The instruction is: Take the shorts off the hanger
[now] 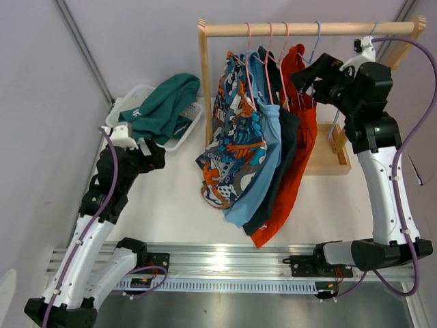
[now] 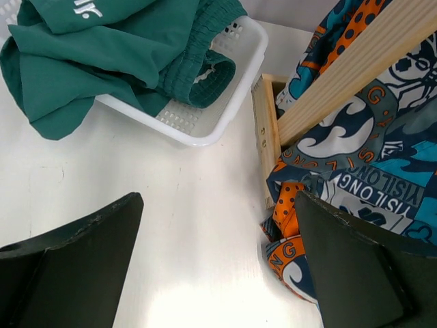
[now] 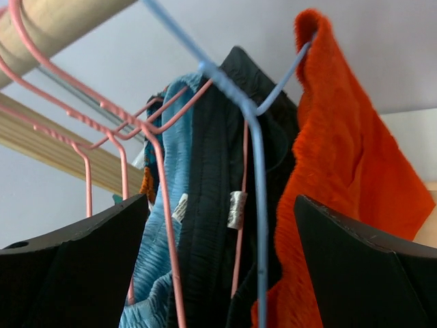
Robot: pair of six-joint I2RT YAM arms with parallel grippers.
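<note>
Black fingers (image 3: 355, 266) of the right gripper (image 3: 222, 205) fill the bottom of the right wrist view. Its jaws stand wide apart with nothing clamped, facing the hanging clothes up near the wooden rail (image 1: 307, 29).

Four pairs hang there, packed side by side. From the right arm's side they are the orange-red shorts (image 3: 341, 171), the near-black navy shorts (image 3: 212, 205), the light blue shorts (image 1: 263, 178) and the cartoon-print shorts (image 1: 235, 150). A blue hanger (image 3: 256, 171) crosses in front of the navy pair, and one shoulder of it runs up into the orange-red waistband. Pink hangers (image 1: 270, 41) carry the others (which hanger holds which pair, I cannot tell).

The teal-green shorts (image 1: 164, 102) are off the rail, heaped in a white basket (image 2: 252, 55) and spilling over its rim onto the table (image 1: 171, 198).

The left gripper (image 2: 218, 198) is held well above the table in front of the basket, left of the rack, its jaws also spread wide and holding nothing.
</note>
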